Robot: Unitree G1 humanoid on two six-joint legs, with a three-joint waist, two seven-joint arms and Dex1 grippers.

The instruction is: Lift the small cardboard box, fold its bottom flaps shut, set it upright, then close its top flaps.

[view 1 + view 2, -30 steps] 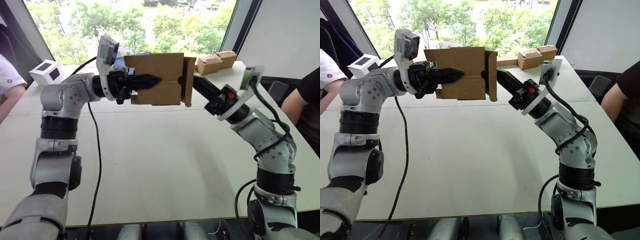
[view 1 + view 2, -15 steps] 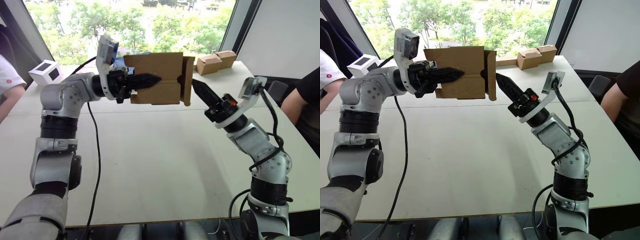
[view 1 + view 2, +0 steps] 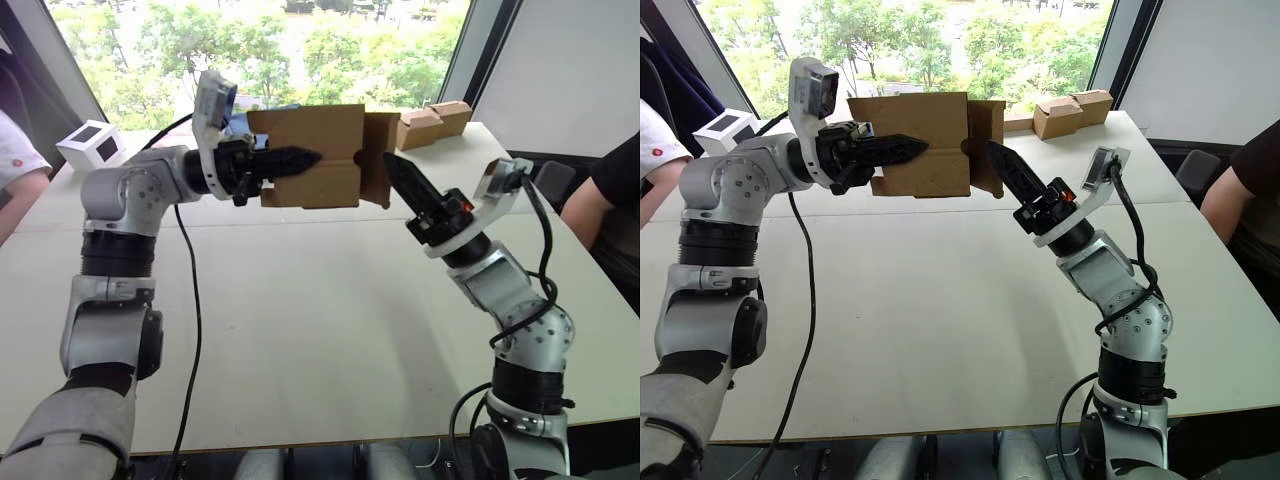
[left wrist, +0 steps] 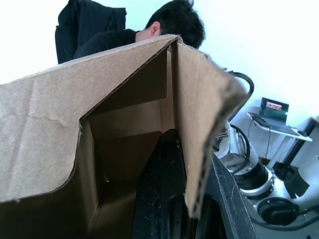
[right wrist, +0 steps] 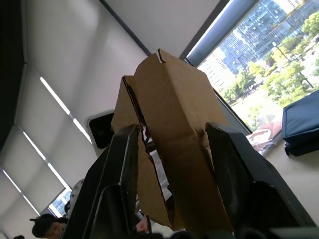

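Box position: we see the small cardboard box [image 3: 315, 155] held in the air above the far half of the white table [image 3: 300, 320], touching no surface.
Left fingers: the left gripper [image 3: 300, 160] pinches the box's near wall; one black finger lies along the outside face, and in the left wrist view the other finger [image 4: 162, 199] runs inside the carton.
Right fingers: the right gripper [image 3: 1002, 162] has its fingers spread; in the right wrist view the two fingers [image 5: 119, 164] stand either side of the box's right-end flap [image 3: 380, 170]. From the head views the tip sits just beside that flap; we cannot tell whether it touches.
Left arm pose: forearm level, reaching right from the left side of the scene.
Right arm pose: elbow low, forearm angled up, far and left toward the box.
Box interior: the left wrist view shows bare cardboard walls and the finger inside.
Surroundings: tan boxes [image 3: 433, 122] on the far right of the table; white cube box [image 3: 92, 144] at far left; a person's sleeve [image 3: 15, 150] at the left edge, another person [image 3: 610, 200] at the right.
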